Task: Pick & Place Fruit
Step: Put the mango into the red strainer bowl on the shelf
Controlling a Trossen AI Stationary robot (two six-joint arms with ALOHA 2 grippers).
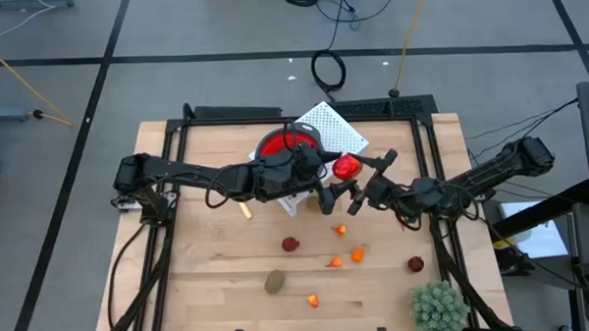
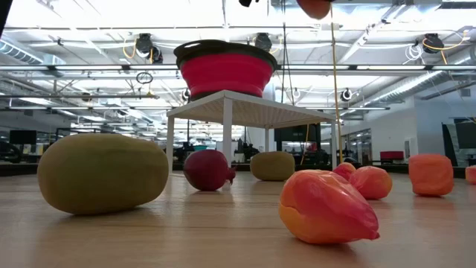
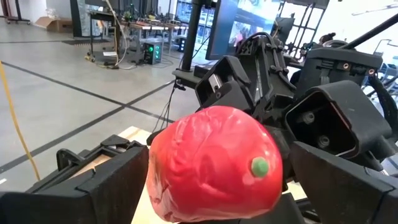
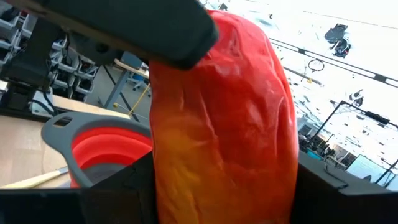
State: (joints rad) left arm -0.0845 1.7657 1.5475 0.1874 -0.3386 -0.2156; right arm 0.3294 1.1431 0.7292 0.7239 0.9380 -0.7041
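- Red and glossy, with a small green spot at one end, a large toy fruit (image 1: 346, 167) hangs in the air above the table, just beside the red bowl (image 1: 286, 144) and between the two arms.
- The left gripper (image 3: 205, 186) has its fingers (image 3: 102, 186) open on both sides of the red fruit, as its wrist view shows; the arm reaches in from the table's left across the bowl.
- The right gripper (image 4: 217, 186) is closed on the same piece: in its wrist view the fruit fills the gap between its two fingers, with the other arm's dark finger (image 4: 143, 28) lying across the top of it.
- The red bowl sits on a small white perforated stand (image 1: 332, 128) at the table's far middle; a cream-handled knife (image 4: 37, 179) lies beside it.
- The other fruit lies loose on the wooden table (image 1: 210, 286), nearer the front: a dark red ball (image 1: 290, 244), an olive-brown oval (image 1: 275, 281), several small orange bits (image 1: 358, 254) and a second dark red ball (image 1: 415, 264) toward the right.
- A spiky green plant ball (image 1: 438, 306) stands at the front right corner.
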